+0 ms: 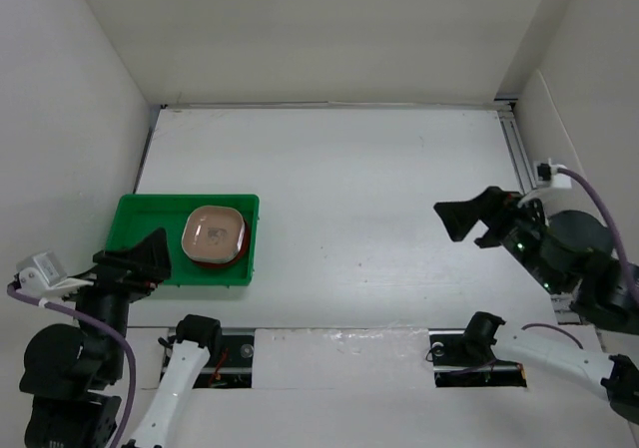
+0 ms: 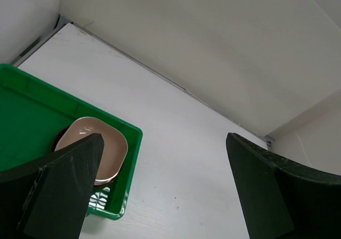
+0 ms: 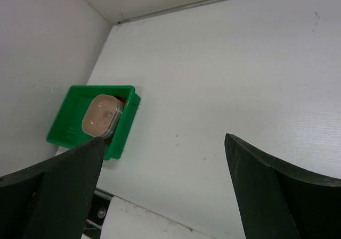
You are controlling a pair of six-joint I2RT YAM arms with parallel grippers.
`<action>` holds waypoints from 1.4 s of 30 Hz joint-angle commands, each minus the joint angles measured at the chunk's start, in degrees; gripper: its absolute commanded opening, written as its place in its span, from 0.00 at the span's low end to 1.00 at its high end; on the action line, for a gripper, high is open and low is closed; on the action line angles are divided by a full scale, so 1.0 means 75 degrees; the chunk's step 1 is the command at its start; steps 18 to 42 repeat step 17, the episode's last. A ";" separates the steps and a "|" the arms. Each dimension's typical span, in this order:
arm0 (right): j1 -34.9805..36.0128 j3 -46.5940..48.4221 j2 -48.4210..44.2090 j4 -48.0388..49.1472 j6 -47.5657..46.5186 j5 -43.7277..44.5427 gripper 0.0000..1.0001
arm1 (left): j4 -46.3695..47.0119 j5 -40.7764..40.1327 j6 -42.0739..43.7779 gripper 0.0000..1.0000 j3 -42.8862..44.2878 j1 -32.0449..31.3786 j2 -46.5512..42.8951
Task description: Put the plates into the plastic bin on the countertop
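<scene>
The green plastic bin (image 1: 140, 219) sits at the left of the white countertop (image 1: 359, 189). A stack of plates stands in its right half, with a pinkish-tan rounded-square plate (image 1: 214, 231) on top and a reddish-brown round plate (image 1: 207, 262) at the bottom. The stack also shows in the left wrist view (image 2: 106, 146) and the right wrist view (image 3: 99, 115). My left gripper (image 1: 150, 255) is open and empty over the bin's near left part. My right gripper (image 1: 467, 222) is open and empty above the countertop at the right.
White walls enclose the countertop on the left, back and right. A cable and connector (image 1: 547, 172) sit on the right arm. The arm bases (image 1: 200, 333) stand along the near edge. The bin's left half (image 2: 26, 111) holds no plates.
</scene>
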 commanded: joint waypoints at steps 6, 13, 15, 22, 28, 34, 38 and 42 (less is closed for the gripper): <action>0.0057 -0.0002 -0.1058 -0.0932 -0.0033 0.0315 1.00 | -0.0333 -0.0375 0.0106 1.00 -0.0786 -0.0077 -0.1159; 0.0057 0.0139 -0.1304 -0.1072 -0.0033 0.0128 1.00 | -0.0403 -0.0750 -0.0093 1.00 -0.1019 -0.0077 -0.1583; 0.0057 0.0139 -0.1304 -0.1073 -0.0033 0.0128 1.00 | -0.0403 -0.0820 -0.0093 1.00 -0.1020 -0.0077 -0.1583; 0.0057 0.0139 -0.1212 -0.1143 -0.0033 0.0128 1.00 | -0.0403 -0.0821 -0.0093 1.00 -0.1020 -0.0077 -0.1583; 0.0057 0.0139 -0.1212 -0.1143 -0.0033 0.0128 1.00 | -0.0403 -0.0821 -0.0093 1.00 -0.1020 -0.0077 -0.1583; 0.0057 0.0139 -0.1212 -0.1143 -0.0033 0.0128 1.00 | -0.0403 -0.0821 -0.0093 1.00 -0.1020 -0.0077 -0.1583; 0.0057 0.0139 -0.1212 -0.1143 -0.0033 0.0128 1.00 | -0.0403 -0.0821 -0.0093 1.00 -0.1020 -0.0077 -0.1583; 0.0057 0.0139 -0.1212 -0.1143 -0.0033 0.0128 1.00 | -0.0403 -0.0821 -0.0093 1.00 -0.1020 -0.0077 -0.1583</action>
